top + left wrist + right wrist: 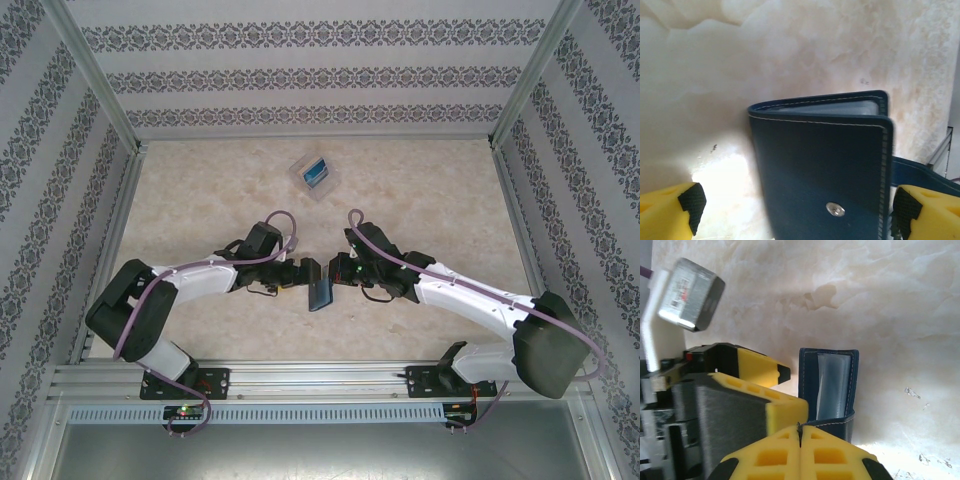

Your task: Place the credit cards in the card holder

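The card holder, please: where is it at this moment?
In the top view the card holder is near the table centre, held by the shut right fingers, with the open left fingers flanking it.

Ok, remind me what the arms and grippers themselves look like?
The left arm and right arm have white links, bulky black joints and a greyish-purple cable looped along each. The left gripper's fingers are bright yellow with black pads; the right gripper has yellow fingers with moulded cut-outs.
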Robot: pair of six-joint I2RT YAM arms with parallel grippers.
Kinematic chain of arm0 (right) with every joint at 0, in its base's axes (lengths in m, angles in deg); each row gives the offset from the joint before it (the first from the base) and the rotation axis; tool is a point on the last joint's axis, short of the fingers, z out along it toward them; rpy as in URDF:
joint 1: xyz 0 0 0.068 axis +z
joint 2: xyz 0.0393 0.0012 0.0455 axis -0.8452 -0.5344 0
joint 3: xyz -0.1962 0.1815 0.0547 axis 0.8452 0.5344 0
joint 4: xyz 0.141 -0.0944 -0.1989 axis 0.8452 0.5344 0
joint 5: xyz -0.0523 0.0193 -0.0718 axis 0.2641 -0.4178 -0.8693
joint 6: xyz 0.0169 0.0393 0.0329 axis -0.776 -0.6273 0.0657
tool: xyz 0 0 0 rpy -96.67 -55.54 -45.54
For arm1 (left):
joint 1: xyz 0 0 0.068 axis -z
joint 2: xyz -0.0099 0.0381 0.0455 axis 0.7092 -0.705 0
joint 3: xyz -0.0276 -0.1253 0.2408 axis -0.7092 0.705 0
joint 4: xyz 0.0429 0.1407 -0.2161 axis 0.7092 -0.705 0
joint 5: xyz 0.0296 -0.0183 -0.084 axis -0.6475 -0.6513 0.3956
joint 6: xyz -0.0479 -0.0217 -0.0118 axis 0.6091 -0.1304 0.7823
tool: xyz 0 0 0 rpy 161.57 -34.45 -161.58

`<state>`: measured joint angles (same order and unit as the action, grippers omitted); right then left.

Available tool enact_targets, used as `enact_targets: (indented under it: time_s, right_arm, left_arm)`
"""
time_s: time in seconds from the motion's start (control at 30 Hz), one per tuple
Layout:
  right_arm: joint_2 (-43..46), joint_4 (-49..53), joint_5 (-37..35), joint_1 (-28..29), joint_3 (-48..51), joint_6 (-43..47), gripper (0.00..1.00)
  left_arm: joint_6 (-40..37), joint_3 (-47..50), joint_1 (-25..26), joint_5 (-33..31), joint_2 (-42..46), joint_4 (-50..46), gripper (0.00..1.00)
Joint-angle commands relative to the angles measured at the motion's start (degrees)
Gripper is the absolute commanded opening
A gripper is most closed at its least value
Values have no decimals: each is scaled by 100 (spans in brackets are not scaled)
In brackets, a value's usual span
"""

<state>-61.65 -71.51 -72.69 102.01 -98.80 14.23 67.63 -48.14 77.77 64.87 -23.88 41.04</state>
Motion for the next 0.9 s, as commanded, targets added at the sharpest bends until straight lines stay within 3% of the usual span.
enact_targets:
  time_s: [0.0, 0.1, 0.27, 0.43, 0.87]
  right_arm:
    - [203, -59, 98, -76, -77, -84, 0]
    - [236, -5, 70, -111, -58, -77, 0]
    - [389, 245, -187, -238, 55, 84, 0]
    - [476, 344, -191, -465, 247, 101, 0]
    - [735, 583, -268, -679, 381, 215, 0]
  left_arm:
    - [-135, -155, 165, -175, -215, 43, 96]
    - [-172, -239, 185, -377, -264, -192, 90]
    - [-227, -117, 177, -604, -18, -241, 66]
    - [-256, -2, 168, -645, 29, -263, 55]
    - [-301, 80, 112, -692, 71, -264, 41]
